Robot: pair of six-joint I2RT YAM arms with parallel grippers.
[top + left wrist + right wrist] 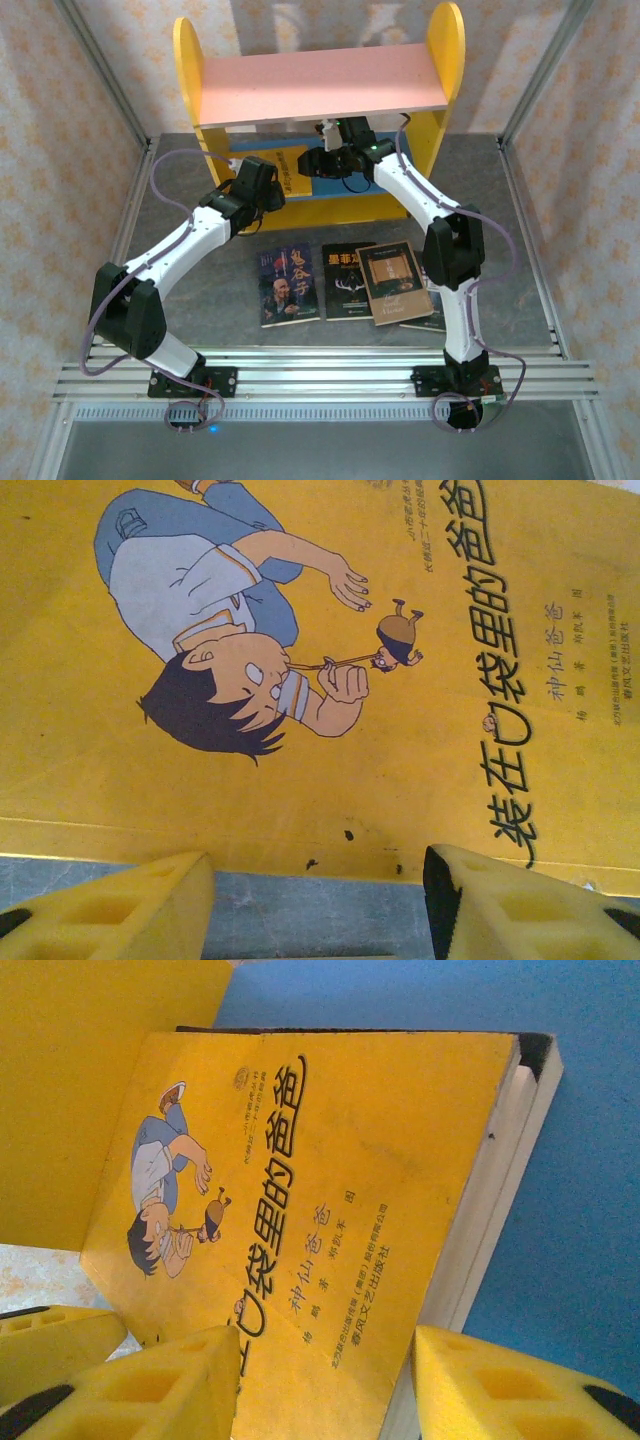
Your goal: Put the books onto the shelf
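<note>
Left gripper (315, 872) spread, empty, just short of the yellow book (330, 730), at its near edge. Book lies in the shelf (325, 85), left end of the blue board (480, 1000), long axis running left to right along the shelf. Right gripper (325, 1348) spread too, at the book's right corner. Left arm looks better lined up to push. Other books (350, 285) on table (180, 290).

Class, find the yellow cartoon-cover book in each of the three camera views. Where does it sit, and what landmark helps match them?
Top external: yellow book at upper centre, under the pink board.
Left wrist: it covers most of the picture.
Right wrist: centre, tilted, blue board to its right.
Landmark: the cartoon boy on its cover, seen in both wrist views.
</note>
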